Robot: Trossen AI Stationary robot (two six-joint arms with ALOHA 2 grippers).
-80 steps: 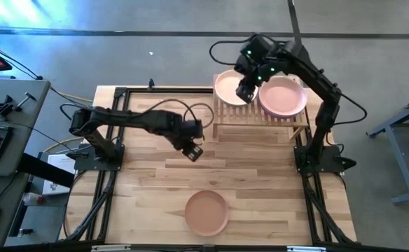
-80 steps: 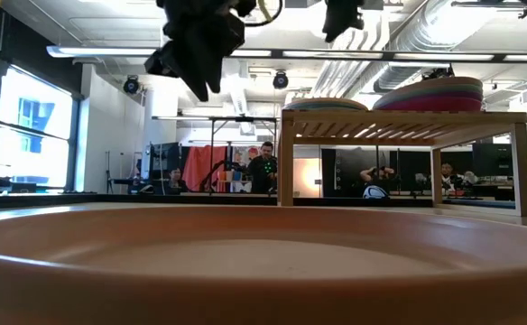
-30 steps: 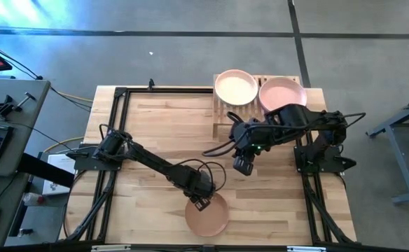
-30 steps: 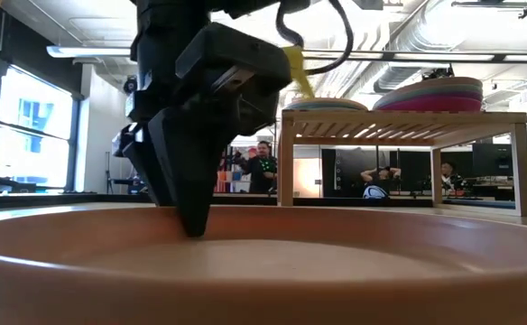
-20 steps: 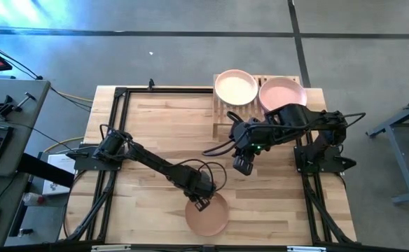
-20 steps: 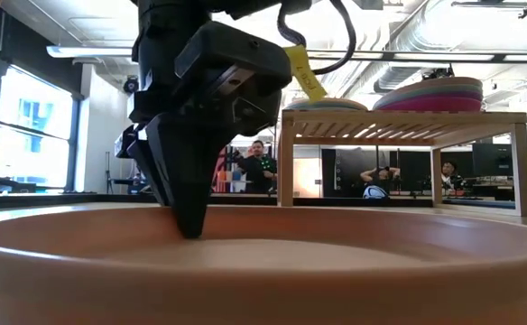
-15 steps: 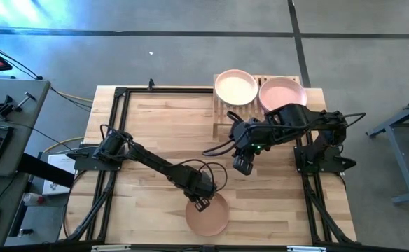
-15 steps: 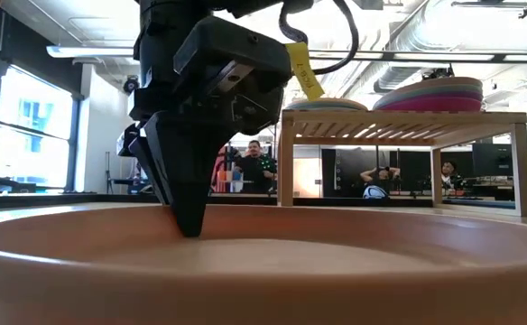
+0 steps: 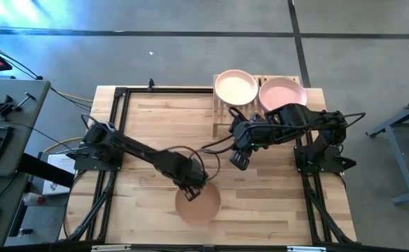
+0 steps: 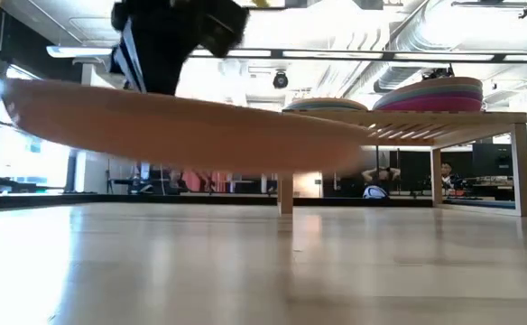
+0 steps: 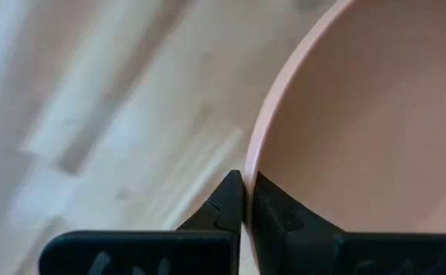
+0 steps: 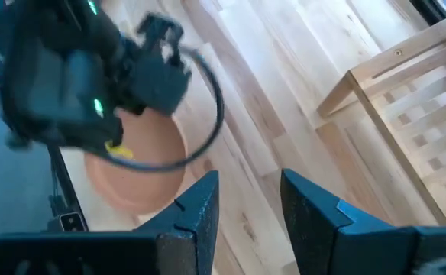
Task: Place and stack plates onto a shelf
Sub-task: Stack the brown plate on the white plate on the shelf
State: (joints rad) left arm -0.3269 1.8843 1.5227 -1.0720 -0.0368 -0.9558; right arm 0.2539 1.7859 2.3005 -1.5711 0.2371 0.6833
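With my left tool (image 11: 244, 200) clamped on the terracotta plate's (image 9: 198, 203) rim, the plate hung clear of the table (image 9: 141, 133). The shelf (image 9: 222, 119) lay far-right of it; my right tool (image 12: 247, 200), fingers apart, waited between.

Tabletop (image 9: 141, 126) far-left half bare, free passage. Near-centre taken by left gripper (image 11: 245, 200) pinching the terracotta plate (image 9: 198, 204) rim, plate off the wood in low view. Right gripper (image 9: 239, 162) hangs mid-table, fingers apart, just in front of the shelf (image 9: 222, 120). Shelf top full: cream plate (image 9: 235, 87), plate stack (image 10: 441, 93).
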